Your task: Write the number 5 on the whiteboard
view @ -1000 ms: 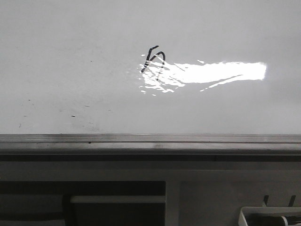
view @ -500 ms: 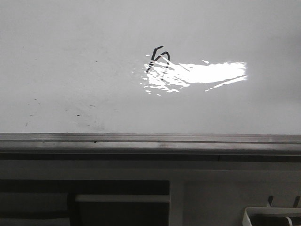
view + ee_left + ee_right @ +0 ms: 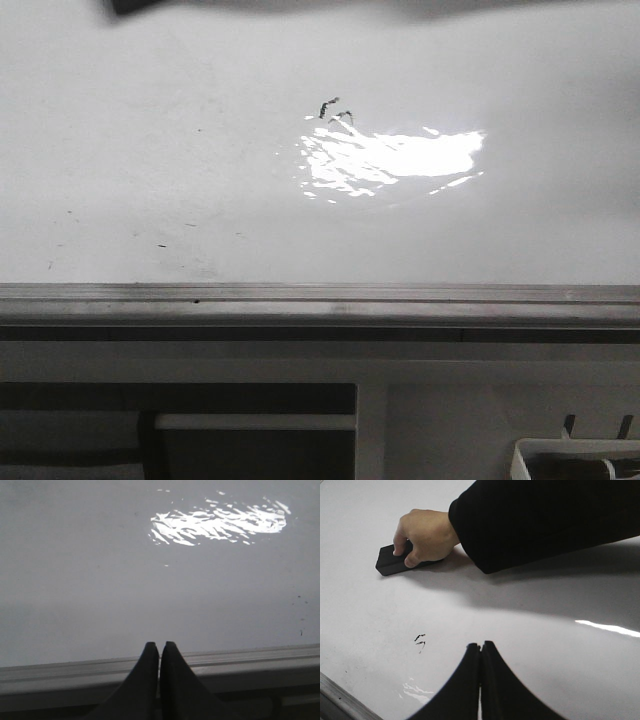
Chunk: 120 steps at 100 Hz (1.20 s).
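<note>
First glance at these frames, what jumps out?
A person's hand in a dark sleeve presses a black eraser on the whiteboard, beyond the right gripper, whose jaws are shut. Only small black remnants of the number 5 show, at the edge of a bright glare patch.

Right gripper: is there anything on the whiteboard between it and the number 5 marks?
Nothing visible lies between them. In the right wrist view, bare whiteboard separates the shut right gripper from the remaining strokes of the number 5. A person's hand presses a black eraser on the board, but that is beyond the marks.
</note>
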{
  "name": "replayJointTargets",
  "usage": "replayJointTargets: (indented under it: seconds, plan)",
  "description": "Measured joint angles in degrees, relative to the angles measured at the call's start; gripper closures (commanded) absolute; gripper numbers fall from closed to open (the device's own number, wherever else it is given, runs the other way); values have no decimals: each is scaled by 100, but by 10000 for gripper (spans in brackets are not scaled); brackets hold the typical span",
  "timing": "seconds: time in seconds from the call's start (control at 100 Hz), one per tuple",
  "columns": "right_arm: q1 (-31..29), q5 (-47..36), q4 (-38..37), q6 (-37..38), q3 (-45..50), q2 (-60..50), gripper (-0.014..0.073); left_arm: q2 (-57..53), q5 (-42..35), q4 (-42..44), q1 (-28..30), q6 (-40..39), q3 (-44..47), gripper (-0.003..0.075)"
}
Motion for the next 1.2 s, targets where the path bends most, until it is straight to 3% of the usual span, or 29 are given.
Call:
replayJointTargets:
  seconds: [0.24,1.2]
  plan:
    - [0,-11,0,-10,0,0,664,-283,702,450,79,-49,0,741]
    - [0,-34,0,-21,0,0,664,-283,613,418,79,-73,13,741]
